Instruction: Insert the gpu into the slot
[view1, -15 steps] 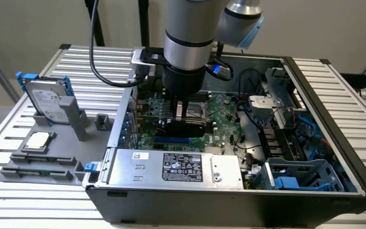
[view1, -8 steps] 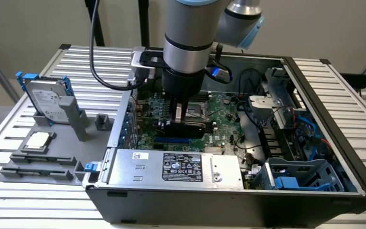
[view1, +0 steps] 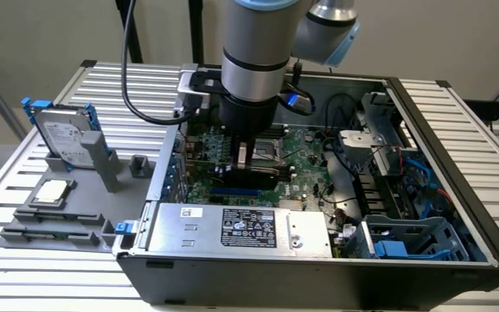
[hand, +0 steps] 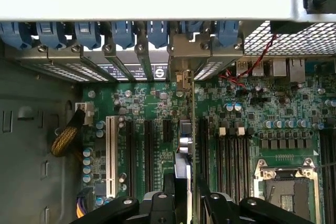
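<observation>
My gripper (view1: 251,168) reaches down into the open computer case and is shut on the gpu (view1: 258,179), a thin black card held upright on its edge. Just beneath the card's lower edge, the slot (view1: 234,192) shows as a bright-blue strip on the green motherboard (view1: 306,169). Whether the card touches the slot I cannot tell. In the wrist view the gpu (hand: 182,135) is seen edge-on between the black fingers (hand: 220,205) of the gripper (hand: 182,203). Its metal bracket (hand: 185,80) reaches toward the case's rear wall, and the card hides the slot.
The silver power-supply box (view1: 232,227) lies close in front of the slot. Black memory slots (hand: 231,156) and the processor socket (hand: 286,190) lie beside the card, and a white slot (hand: 110,156) on its other side. A hard drive (view1: 63,136) stands at the exterior view's left.
</observation>
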Available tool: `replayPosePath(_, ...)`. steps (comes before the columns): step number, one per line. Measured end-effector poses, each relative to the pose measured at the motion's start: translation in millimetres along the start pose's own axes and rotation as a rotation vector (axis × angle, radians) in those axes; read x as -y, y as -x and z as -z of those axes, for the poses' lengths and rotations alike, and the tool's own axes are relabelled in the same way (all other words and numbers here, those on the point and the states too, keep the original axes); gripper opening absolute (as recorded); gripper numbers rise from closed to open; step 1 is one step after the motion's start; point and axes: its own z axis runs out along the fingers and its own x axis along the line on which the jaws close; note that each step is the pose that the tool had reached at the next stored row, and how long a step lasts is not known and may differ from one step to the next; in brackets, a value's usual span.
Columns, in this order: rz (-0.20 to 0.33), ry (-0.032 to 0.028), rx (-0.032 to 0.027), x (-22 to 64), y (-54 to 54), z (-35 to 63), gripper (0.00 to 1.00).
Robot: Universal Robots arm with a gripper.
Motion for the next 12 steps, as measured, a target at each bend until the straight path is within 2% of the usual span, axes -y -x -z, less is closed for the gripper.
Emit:
replayPosePath(9,-0.001,0.0006,0.0025,-0.2,-1.0,-2.2,0.26)
replayPosePath(12,-0.001,0.0026,0.0033,-0.2,-1.4,-3.0,0.26)
